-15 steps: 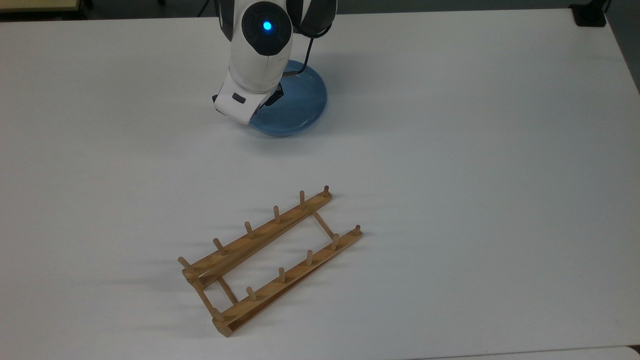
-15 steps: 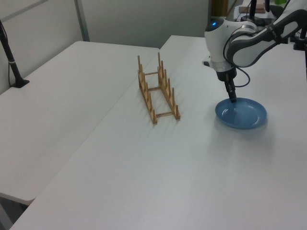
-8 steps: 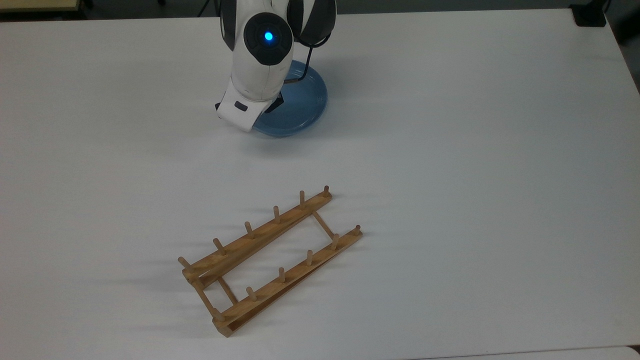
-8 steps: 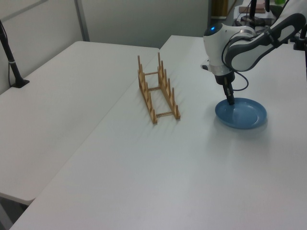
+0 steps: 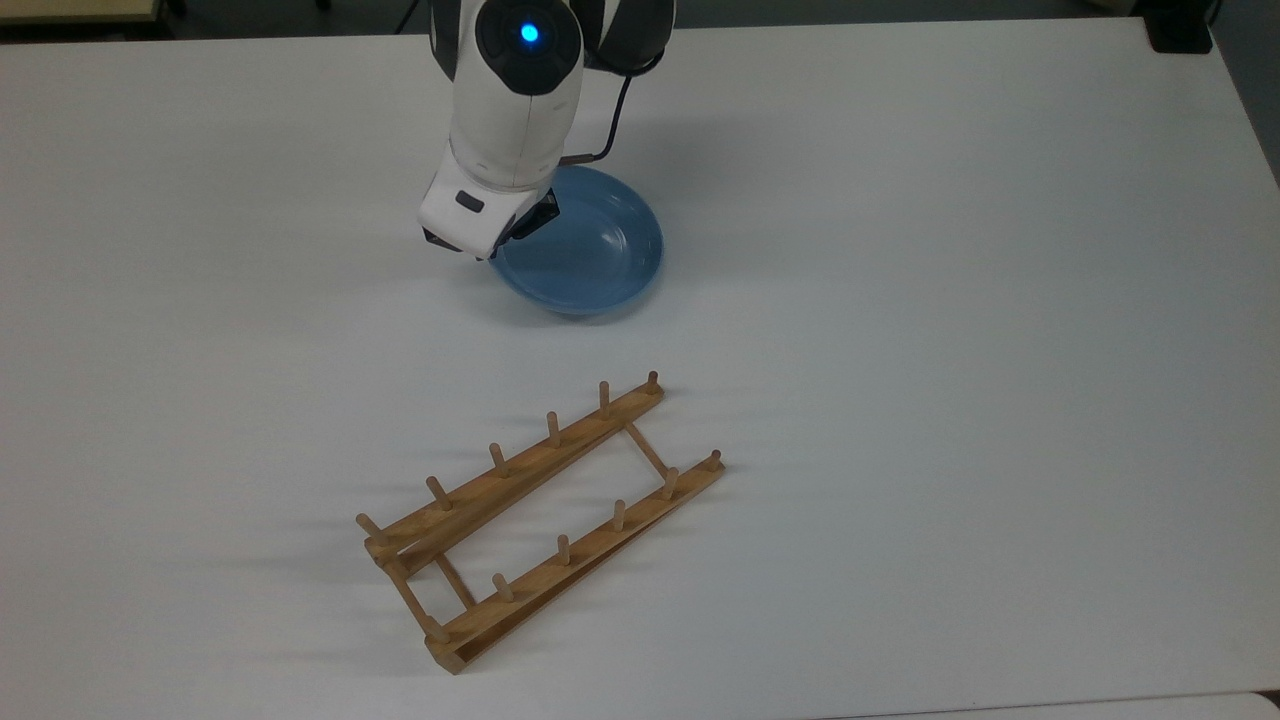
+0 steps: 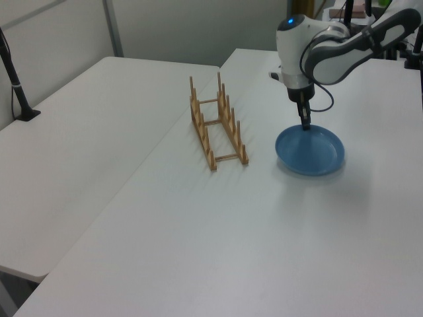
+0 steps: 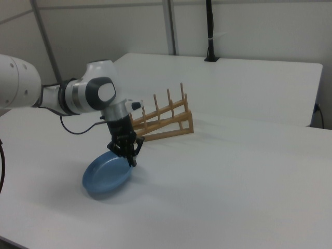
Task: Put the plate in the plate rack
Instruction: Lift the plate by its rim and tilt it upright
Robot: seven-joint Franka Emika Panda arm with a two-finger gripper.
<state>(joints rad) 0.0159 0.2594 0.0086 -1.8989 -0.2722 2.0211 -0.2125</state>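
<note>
The light-blue plate rests tilted on the white table, one edge low. My gripper points down and is shut on the plate's rim, on the side toward the top view's left. The wooden plate rack lies on the table with its pegs upright and nothing in it. It is below the plate in the top view, and to the plate's left in the left view.
A black clamp with a pole stands on the neighbouring table. A black object sits at the table's corner in the top view's upper right. A seam runs between the two tables near the rack.
The plate has come up at one edge in my gripper. It has shifted toward the rack, downward in the top view and leftward in the left view.
</note>
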